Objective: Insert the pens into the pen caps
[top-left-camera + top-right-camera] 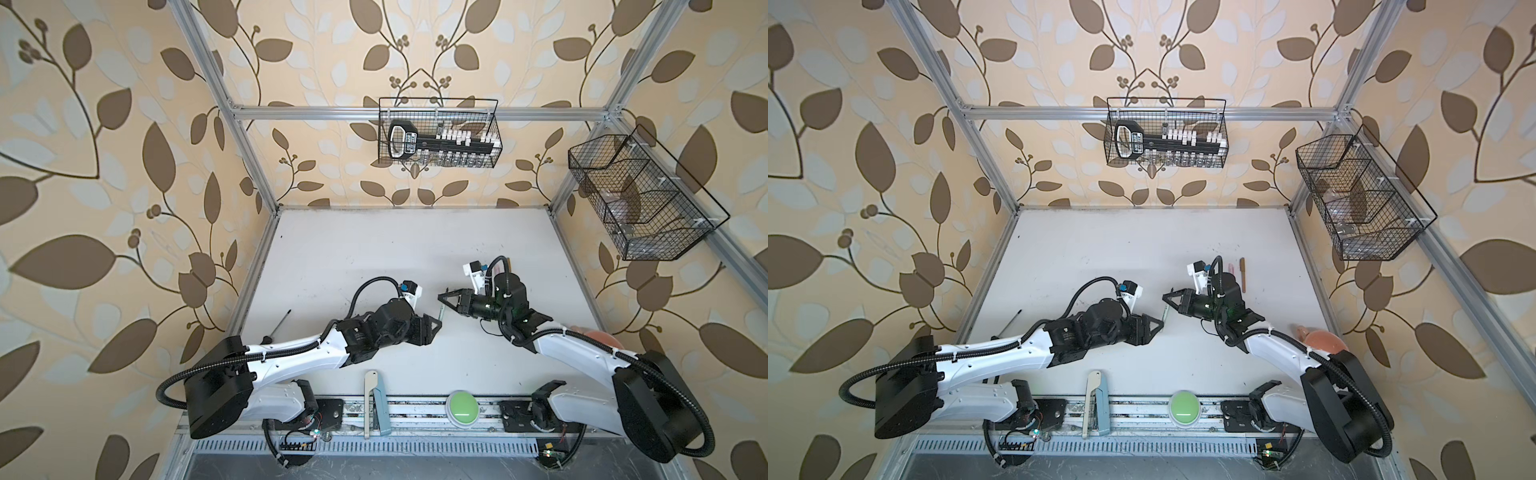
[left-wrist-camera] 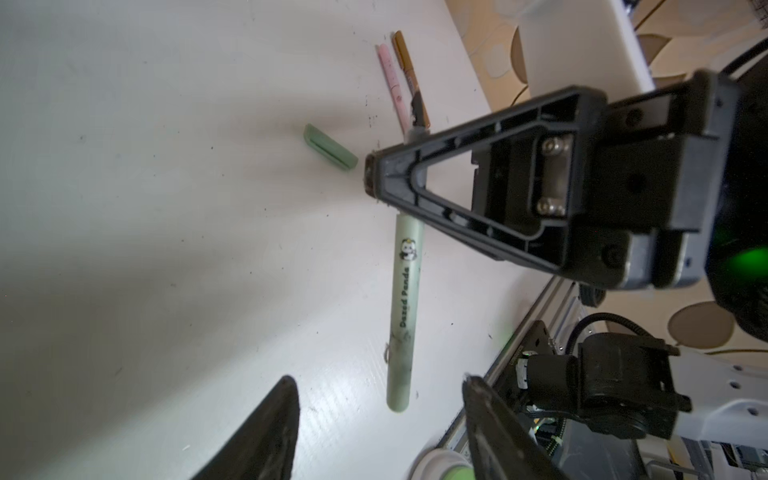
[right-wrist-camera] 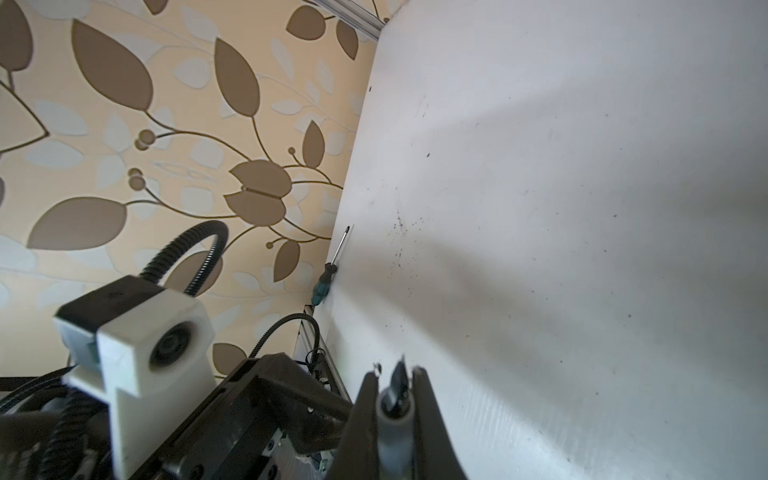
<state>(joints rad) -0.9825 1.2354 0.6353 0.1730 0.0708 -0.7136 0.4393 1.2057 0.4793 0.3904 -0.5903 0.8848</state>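
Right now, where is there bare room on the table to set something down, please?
Bare: the far half of the table, back wall to grippers, and the near strip between left gripper and green button. Crowded: the centre, where the right gripper holds the green pen, and the right side by the pink pen and brown pen.
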